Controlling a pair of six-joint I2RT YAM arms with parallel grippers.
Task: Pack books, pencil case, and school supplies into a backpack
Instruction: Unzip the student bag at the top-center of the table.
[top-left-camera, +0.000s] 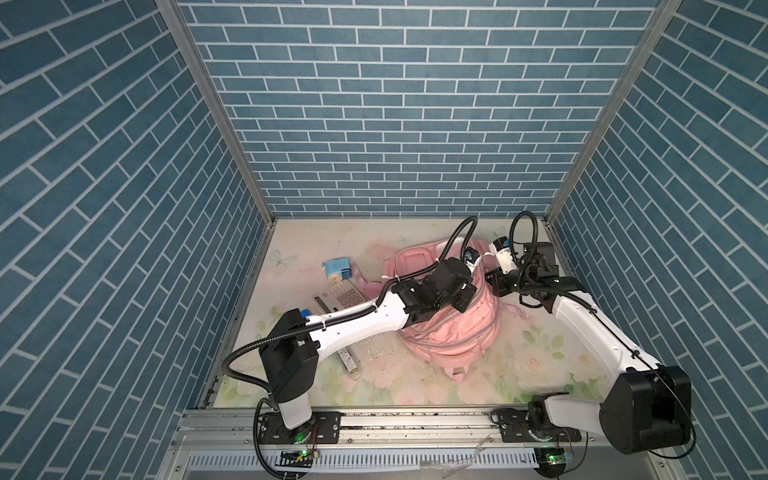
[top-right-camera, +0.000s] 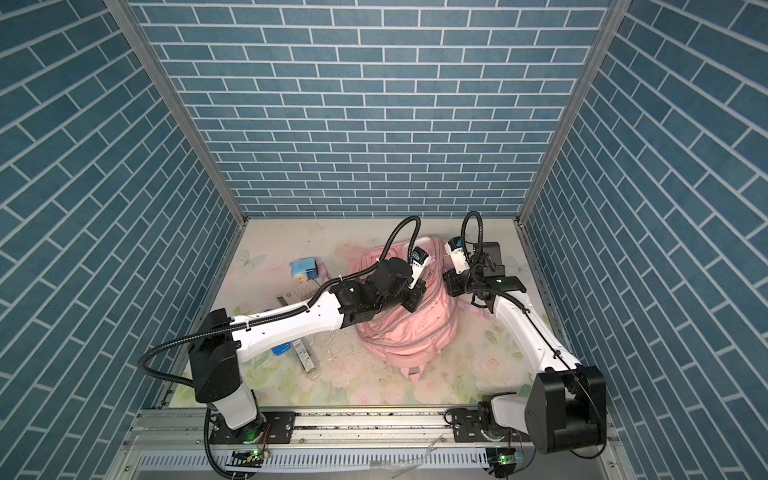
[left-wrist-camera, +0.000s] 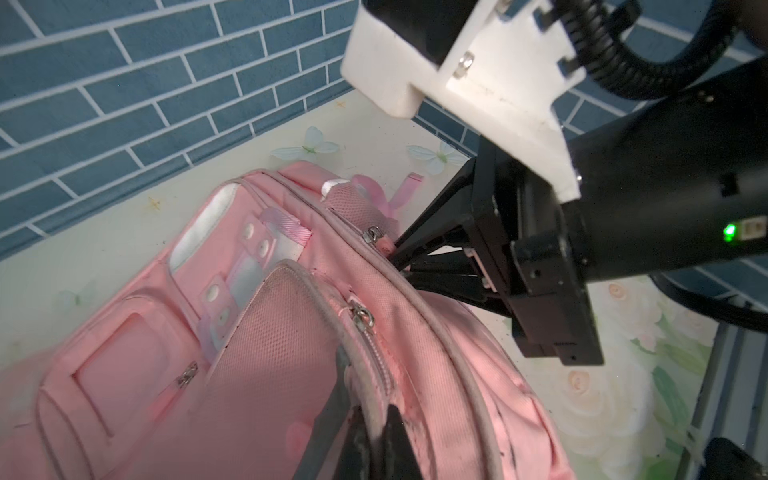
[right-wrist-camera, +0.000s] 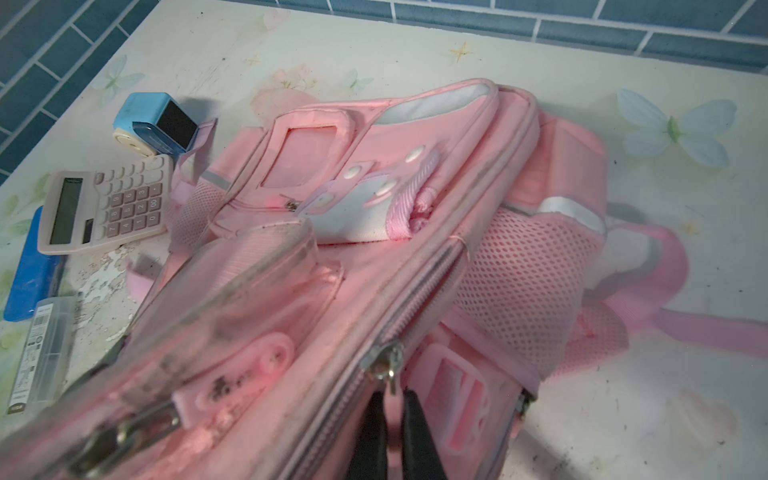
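The pink backpack (top-left-camera: 449, 332) (top-right-camera: 399, 332) (left-wrist-camera: 266, 332) (right-wrist-camera: 415, 187) lies on the floral mat between both arms. My left gripper (left-wrist-camera: 376, 432) (top-left-camera: 461, 306) is shut on the grey piped edge of a front pocket beside its zipper. My right gripper (right-wrist-camera: 390, 401) (left-wrist-camera: 395, 254) (top-left-camera: 495, 284) is shut on the pink pull tab of a zipper slider (right-wrist-camera: 384, 361) at the backpack's side. The light blue sharpener (top-left-camera: 337, 270) (right-wrist-camera: 156, 122) and the calculator (top-left-camera: 343, 297) (right-wrist-camera: 108, 208) rest left of the backpack. No books are in view.
A flat blue case (right-wrist-camera: 31, 270) (top-right-camera: 280, 349) lies partly under the left arm; I cannot tell whether it is the pencil case. A clear labelled box (top-left-camera: 348, 361) (right-wrist-camera: 39, 353) lies beside it. Brick-pattern walls enclose three sides, and a metal rail (top-left-camera: 415, 419) runs along the front.
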